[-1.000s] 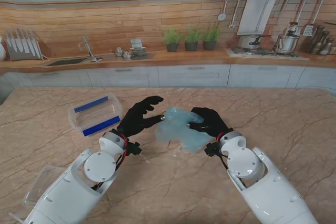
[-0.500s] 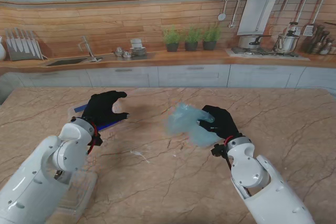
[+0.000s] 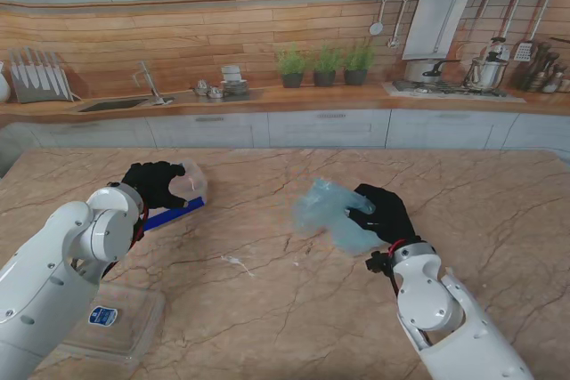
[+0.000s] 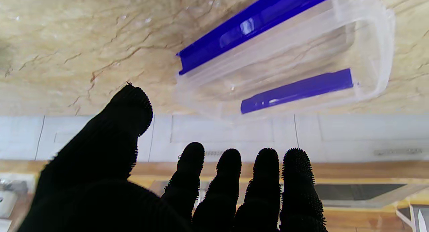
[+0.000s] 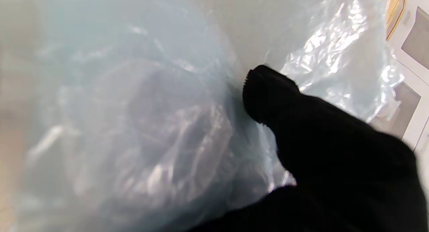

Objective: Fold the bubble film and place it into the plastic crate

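The pale blue bubble film (image 3: 331, 214) is bunched up and held off the table by my right hand (image 3: 381, 214), whose black-gloved fingers are closed on it. In the right wrist view the film (image 5: 134, 124) fills the picture and the thumb (image 5: 268, 94) presses into it. The clear plastic crate (image 3: 189, 186) with blue clips stands at the left. My left hand (image 3: 153, 182) hovers over it, fingers spread and holding nothing. The left wrist view shows the crate (image 4: 375, 57) with nothing inside, just beyond the fingertips (image 4: 231, 158).
A clear plastic lid (image 3: 125, 327) lies on the marble table (image 3: 285, 309) nearest to me on the left, partly under my left arm. The kitchen counter with sink, plants and pots runs along the far side.
My left hand swung left over the crate. My right hand lifted the bunched film slightly and shifted it right.
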You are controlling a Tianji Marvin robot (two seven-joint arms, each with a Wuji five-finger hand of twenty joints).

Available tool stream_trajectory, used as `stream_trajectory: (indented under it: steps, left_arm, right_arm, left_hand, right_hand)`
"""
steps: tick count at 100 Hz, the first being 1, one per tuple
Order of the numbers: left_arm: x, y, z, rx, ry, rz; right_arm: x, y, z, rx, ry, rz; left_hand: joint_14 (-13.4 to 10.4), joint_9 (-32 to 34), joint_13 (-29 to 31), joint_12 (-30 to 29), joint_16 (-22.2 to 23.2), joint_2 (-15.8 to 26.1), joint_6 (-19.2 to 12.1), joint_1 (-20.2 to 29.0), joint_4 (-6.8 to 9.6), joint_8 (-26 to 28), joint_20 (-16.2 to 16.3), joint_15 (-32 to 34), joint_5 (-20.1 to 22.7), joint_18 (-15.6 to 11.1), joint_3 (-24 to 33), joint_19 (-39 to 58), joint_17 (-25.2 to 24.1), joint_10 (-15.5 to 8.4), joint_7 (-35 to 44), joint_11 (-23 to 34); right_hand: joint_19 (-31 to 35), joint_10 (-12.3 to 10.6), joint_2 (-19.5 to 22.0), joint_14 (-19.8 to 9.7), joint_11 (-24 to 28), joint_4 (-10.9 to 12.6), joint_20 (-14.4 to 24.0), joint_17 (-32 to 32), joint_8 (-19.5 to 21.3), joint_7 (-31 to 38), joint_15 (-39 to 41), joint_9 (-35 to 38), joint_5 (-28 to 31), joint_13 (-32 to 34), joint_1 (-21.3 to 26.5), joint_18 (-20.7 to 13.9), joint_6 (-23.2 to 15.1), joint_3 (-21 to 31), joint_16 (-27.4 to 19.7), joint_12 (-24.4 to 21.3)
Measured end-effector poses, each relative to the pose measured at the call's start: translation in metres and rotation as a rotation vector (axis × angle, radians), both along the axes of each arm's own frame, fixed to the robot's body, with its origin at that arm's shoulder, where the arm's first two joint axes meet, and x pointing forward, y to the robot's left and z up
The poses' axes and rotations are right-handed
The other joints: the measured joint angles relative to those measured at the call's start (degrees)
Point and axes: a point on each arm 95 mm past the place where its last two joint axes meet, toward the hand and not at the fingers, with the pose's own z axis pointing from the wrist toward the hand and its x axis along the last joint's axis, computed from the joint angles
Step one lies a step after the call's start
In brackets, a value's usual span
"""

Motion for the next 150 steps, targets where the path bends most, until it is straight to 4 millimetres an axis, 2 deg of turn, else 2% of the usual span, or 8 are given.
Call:
stream_trajectory:
  steps: [52, 68, 83, 95, 113, 137, 141, 150]
  left_arm:
    - [0.026, 0.005, -0.052, 0.1, 0.186, 0.081]
    - [0.029, 0.009, -0.064, 0.119, 0.185, 0.092]
    - [0.029, 0.008, -0.068, 0.131, 0.184, 0.087]
    - [0.032, 0.007, -0.073, 0.141, 0.138, 0.085]
    - [0.035, 0.006, -0.087, 0.163, 0.058, 0.075]
    - [0.036, 0.001, -0.1, 0.119, -0.017, 0.045]
    - [0.037, -0.001, -0.101, 0.11, -0.034, 0.017]
    - [0.038, -0.006, -0.105, 0.094, -0.069, -0.013]
  right_arm:
    - [0.0, 0.001, -0.009, -0.015, 0.031, -0.025]
    - [0.0, 0.003, -0.012, -0.021, 0.049, -0.025]
    - [0.001, 0.003, -0.013, -0.021, 0.059, -0.028]
    - [0.001, 0.004, -0.014, -0.018, 0.065, -0.03]
    - [0.0, 0.004, -0.012, -0.008, 0.062, -0.035]
    - [-0.008, 0.0, -0.005, 0.0, 0.016, -0.051]
    - [-0.01, -0.001, -0.004, 0.002, 0.007, -0.055]
    - [-0.014, -0.004, -0.001, 0.002, -0.018, -0.061]
  left_hand:
    - [0.0, 0.57, 0.54, 0.0, -0.06, 0.04, 0.0, 0.66, 0.0, 0.78, -0.11, 3.29, -0.66, -1.18, 0.09, 4.22, 0.66, -0.08, 0.41, 1.45]
    - [-0.02, 4.71, 3.51, 0.86, 1.29, 0.07, -0.02, 2.19, 0.59, 2.26, 0.9, 5.76, -0.33, -1.18, 4.04, 7.51, 2.6, -0.78, 3.75, 4.01]
    - [-0.03, 10.89, 8.98, 2.36, 2.82, 0.08, -0.18, 5.06, 0.59, 4.99, 3.23, 9.56, 3.52, -0.4, 8.9, 12.83, 6.9, -1.21, 9.84, 7.11]
    - [-0.03, 16.18, 13.48, 4.71, 5.67, 0.1, -2.3, 7.47, 0.59, 8.54, 6.23, 13.97, 6.54, 1.95, 12.71, 19.2, 9.94, -1.31, 17.39, 10.28]
    - [0.25, 30.92, 23.38, 23.01, 14.79, -2.4, -4.9, 14.8, 0.29, 12.81, 10.94, 22.58, 10.03, 3.52, 14.72, 28.66, 16.32, -3.45, 31.78, 8.38]
    - [1.9, 31.8, 24.99, 26.54, 22.56, -2.4, -4.19, 17.06, -0.1, 15.37, 15.09, 24.78, 10.42, 4.28, 18.02, 31.87, 17.41, -4.01, 35.36, 8.56]
    - [2.06, 31.8, 25.37, 27.07, 23.95, -2.41, -4.18, 17.06, -1.31, 15.58, 15.82, 25.35, 10.42, 4.28, 18.02, 32.0, 17.53, -4.17, 35.44, 9.34]
    - [2.11, 31.78, 25.71, 27.3, 26.54, -2.42, -4.38, 17.06, -1.33, 16.42, 17.85, 25.87, 10.42, 4.26, 18.84, 32.0, 17.53, -4.2, 35.88, 11.28]
  right_hand:
    - [0.02, 0.04, 0.0, 0.0, 0.03, 0.02, 0.0, -0.41, 0.48, 0.0, 0.03, 0.0, 0.0, 0.0, 0.0, 0.0, -0.15, 0.0, 0.01, 0.01]
    - [0.02, 0.04, 0.0, 0.0, 0.04, 0.02, 0.0, -0.5, 0.49, 0.01, 0.04, 0.0, 0.0, 0.0, 0.0, 0.0, -0.15, -0.04, 0.01, 0.01]
    - [0.02, 0.04, 0.0, 0.0, 0.04, 0.03, 0.0, -0.53, 0.49, 0.01, 0.04, 0.0, 0.0, 0.0, 0.0, 0.0, -0.15, -0.06, 0.01, 0.01]
    - [0.03, 0.04, 0.0, 0.0, 0.05, 0.03, 0.0, -0.53, 0.49, 0.01, 0.05, 0.0, 0.0, 0.0, 0.0, 0.0, -0.15, -0.07, 0.01, 0.01]
    - [0.02, 0.05, 0.0, 0.0, 0.05, 0.03, 0.0, -0.54, 0.49, 0.01, 0.06, 0.0, 0.0, 0.0, 0.0, 0.0, -0.15, -0.08, 0.01, 0.01]
    - [0.02, 0.05, 0.91, 0.0, 0.07, 0.03, 0.0, -0.54, 0.49, 0.01, 0.08, 0.0, 0.0, 0.0, 0.0, 0.0, -0.15, -0.55, 0.01, 0.01]
    - [0.03, 0.06, 0.91, 0.0, 0.08, 0.03, 0.0, -0.54, 0.49, 0.01, 0.09, 0.0, 0.0, 0.0, 0.0, 0.0, -0.15, -0.55, 0.01, 0.01]
    - [0.03, 0.06, 0.92, 0.0, 0.35, 0.03, 0.0, -0.54, 0.49, 0.01, 0.1, 0.0, 0.0, 0.0, 0.0, 0.0, -0.15, -0.55, 0.01, 0.01]
